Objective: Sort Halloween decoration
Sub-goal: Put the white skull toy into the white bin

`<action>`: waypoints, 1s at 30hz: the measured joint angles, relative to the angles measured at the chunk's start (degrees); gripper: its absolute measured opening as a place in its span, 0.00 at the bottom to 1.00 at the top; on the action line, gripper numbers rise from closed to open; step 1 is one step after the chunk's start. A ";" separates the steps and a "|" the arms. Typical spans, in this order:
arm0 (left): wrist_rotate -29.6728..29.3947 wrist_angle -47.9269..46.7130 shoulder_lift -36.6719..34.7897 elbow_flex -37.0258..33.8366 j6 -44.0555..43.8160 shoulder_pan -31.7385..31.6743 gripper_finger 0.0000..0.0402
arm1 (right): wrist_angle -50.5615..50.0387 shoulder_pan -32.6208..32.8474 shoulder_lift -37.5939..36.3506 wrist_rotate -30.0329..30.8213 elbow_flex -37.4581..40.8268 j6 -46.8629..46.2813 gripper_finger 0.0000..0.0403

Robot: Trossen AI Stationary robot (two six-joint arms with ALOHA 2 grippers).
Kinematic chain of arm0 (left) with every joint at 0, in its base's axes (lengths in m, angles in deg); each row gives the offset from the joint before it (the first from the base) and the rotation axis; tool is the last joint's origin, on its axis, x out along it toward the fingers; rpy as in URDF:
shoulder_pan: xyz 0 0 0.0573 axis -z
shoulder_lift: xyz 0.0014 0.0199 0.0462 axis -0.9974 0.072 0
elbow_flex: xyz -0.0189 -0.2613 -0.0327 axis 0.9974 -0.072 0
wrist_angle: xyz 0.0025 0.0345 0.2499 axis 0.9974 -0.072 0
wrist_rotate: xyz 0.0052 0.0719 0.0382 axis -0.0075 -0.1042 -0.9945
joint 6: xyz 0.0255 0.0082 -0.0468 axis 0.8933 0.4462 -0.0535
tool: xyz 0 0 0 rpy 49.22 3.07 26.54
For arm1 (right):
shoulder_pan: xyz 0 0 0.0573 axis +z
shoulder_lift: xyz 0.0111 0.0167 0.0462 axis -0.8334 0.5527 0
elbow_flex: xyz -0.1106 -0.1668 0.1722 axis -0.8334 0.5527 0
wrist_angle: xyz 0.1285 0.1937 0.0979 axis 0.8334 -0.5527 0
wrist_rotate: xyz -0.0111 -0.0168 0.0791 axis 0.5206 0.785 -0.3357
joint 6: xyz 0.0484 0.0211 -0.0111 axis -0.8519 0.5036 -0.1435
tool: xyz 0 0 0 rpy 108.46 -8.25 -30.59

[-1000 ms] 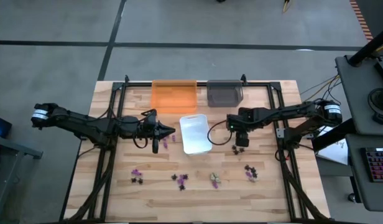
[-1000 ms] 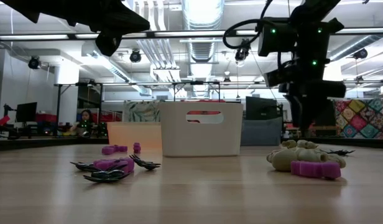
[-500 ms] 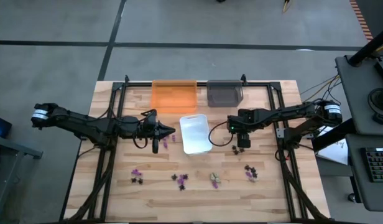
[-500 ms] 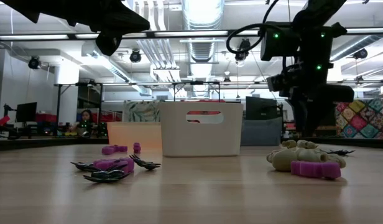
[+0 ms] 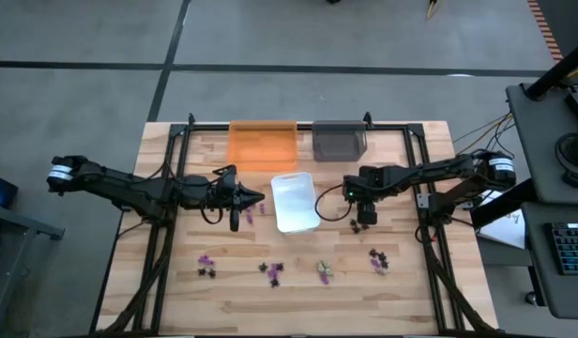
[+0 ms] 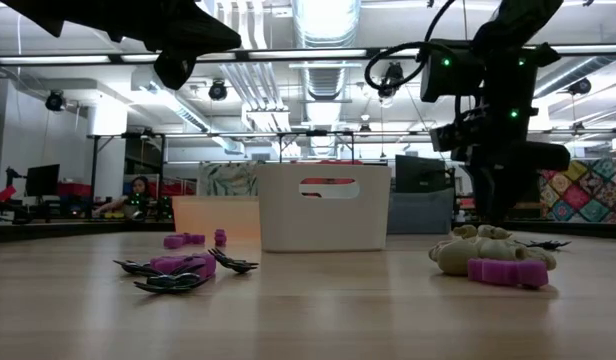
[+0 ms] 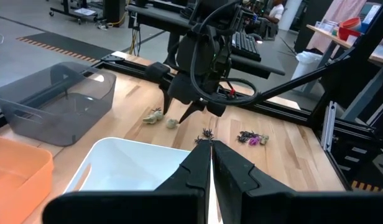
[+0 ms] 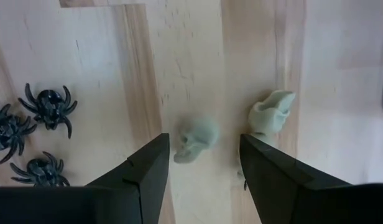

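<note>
Wooden surface (image 5: pixel 176 282): right tool (image 8: pixel 204 171), spread, straddles a pale skull (image 8: pixel 196 138); a skewed close might flick it away. Left tool (image 7: pixel 211 163) waits, pressed together.

A pale wood table (image 5: pixel 176 282) carries three trays — orange (image 5: pixel 263 145) and grey (image 5: pixel 340 141) at the far edge, white (image 5: pixel 294 201) near the middle. Tiny toys lie scattered on the boards: purple bits (image 5: pixel 255 210) beside the white tray, black spiders (image 8: pixel 50 104), a beige skull (image 8: pixel 194 139), and a mixed row (image 5: pixel 273 271) along the near side.
</note>
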 joint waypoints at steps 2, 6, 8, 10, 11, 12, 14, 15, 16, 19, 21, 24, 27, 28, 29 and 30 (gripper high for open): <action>0.00 0.02 0.00 -0.17 0.00 -0.01 0.00 | 0.07 -0.02 1.26 0.00 0.28 -0.17 0.46; 0.00 -0.01 0.00 -0.36 0.00 -0.01 0.00 | 0.47 -0.02 4.65 -0.01 0.41 -0.06 0.46; 0.00 0.00 0.00 -0.36 0.00 -0.01 0.00 | 0.81 -0.02 5.68 -0.01 0.34 0.00 0.46; 0.00 -0.01 0.00 -0.36 0.00 0.00 0.00 | 0.81 -0.02 6.36 -0.01 0.20 0.04 0.46; 0.00 0.00 0.00 -0.36 0.00 0.00 0.00 | 0.81 -0.02 6.49 0.00 0.20 0.04 0.46; 0.00 -0.02 0.00 -0.36 0.00 0.00 0.00 | 0.83 -0.02 6.49 0.00 0.20 0.02 0.46; 0.00 0.00 0.00 -0.38 0.00 0.00 0.00 | 0.90 -0.02 6.41 0.00 0.20 0.03 0.46; 0.00 -0.02 0.00 -0.42 0.00 -0.01 0.00 | 0.93 -0.02 6.27 0.02 0.22 0.00 0.46; 0.00 -0.02 0.00 -0.44 0.00 0.00 0.00 | 0.99 -0.02 6.23 0.02 0.22 0.00 0.46; 0.00 -0.02 0.00 -0.44 0.00 0.00 0.00 | 1.16 -0.02 6.14 -0.02 0.28 -0.27 0.45; 0.00 -0.02 0.00 -0.44 0.00 -0.01 0.00 | 1.24 -0.02 6.14 -0.23 0.31 -0.37 0.42; 0.00 -0.02 0.00 -0.44 0.00 -0.02 0.00 | 1.54 -0.02 6.14 -0.56 0.33 -0.41 0.36; 0.00 -0.02 0.00 -0.44 0.00 -0.01 0.00 | 1.95 0.00 6.14 -0.96 0.39 -0.38 0.29; 0.00 -0.02 0.00 -0.44 0.00 -0.01 0.00 | 2.02 0.00 6.14 -1.06 0.39 -0.37 0.26; 0.00 -0.02 0.00 -0.44 0.00 0.00 0.00 | 2.07 0.00 6.14 -1.24 0.39 -0.38 0.23; 0.00 -0.02 0.00 -0.44 0.00 0.00 0.00 | 2.13 0.00 6.14 -1.55 0.39 -0.37 0.20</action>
